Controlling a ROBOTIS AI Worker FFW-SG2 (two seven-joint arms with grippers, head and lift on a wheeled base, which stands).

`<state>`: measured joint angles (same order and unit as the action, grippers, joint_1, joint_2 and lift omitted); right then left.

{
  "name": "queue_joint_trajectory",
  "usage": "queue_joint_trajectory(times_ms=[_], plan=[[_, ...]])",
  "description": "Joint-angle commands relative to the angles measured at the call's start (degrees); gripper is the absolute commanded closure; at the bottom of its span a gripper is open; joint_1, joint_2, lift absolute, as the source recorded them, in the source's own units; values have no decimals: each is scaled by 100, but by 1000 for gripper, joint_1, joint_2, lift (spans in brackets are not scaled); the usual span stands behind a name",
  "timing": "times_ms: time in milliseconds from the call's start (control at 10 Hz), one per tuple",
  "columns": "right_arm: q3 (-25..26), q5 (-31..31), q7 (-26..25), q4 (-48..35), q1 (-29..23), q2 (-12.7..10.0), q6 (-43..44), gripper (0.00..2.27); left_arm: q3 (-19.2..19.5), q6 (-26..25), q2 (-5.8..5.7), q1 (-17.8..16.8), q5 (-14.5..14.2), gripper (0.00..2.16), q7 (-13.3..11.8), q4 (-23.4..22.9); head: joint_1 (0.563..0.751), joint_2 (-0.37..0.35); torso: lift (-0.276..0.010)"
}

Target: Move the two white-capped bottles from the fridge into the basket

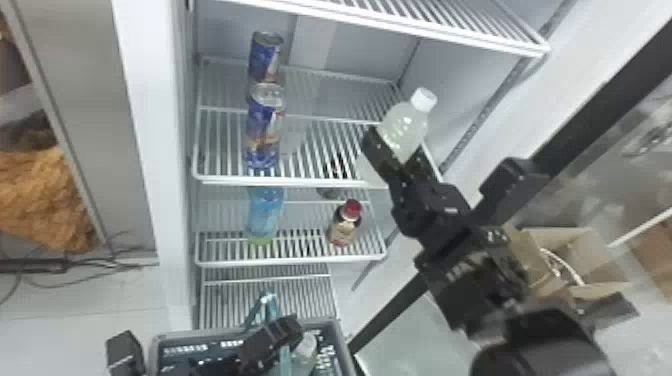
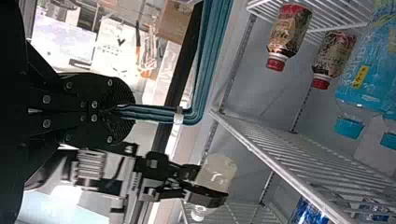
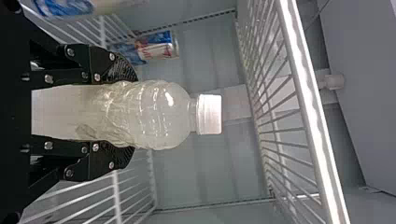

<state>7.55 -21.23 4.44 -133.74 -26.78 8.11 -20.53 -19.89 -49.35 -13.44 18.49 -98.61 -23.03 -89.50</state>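
My right claw gripped one cloudy, white-capped plastic bottle at the fridge; left claw clenched the grey plastic basket by its teal handle (steadying it, I guess), other bottle inside.

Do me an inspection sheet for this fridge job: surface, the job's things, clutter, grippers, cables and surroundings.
Surface: white wire shelves inside the fridge.
Job's things: one white-capped bottle held, cap up; another bottle with a pale cap in the basket.
Clutter: two blue cans, one behind the other, on a shelf; two red-capped bottles and two blue bottles on the shelf below.
Grippers: right gripper shut on the held bottle; left gripper shut on the basket's teal handle.
Cables: dark cables on the floor, left of the fridge.
Surroundings: cardboard box to the right, orange-brown material to the left.
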Motion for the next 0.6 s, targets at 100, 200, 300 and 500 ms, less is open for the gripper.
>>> queue_joint_trajectory(times_ms=[100,200,300,500], plan=[[170,-185,224,-527,-668,-55,-633,911,12,0,0,-7,0,1159,0,0,695,-350,0],[216,-197,303,-724,-865,-73,-872,911,24,0,0,-7,11,1161,0,0,695,-350,0],[296,-197,382,-1005,-1132,-108,-1209,911,24,-14,0,-7,11,1159,0,0,695,-350,0],[399,-277,637,-1188,-1413,-161,-2039,911,58,-14,0,35,23,1161,0,0,695,-350,0]])
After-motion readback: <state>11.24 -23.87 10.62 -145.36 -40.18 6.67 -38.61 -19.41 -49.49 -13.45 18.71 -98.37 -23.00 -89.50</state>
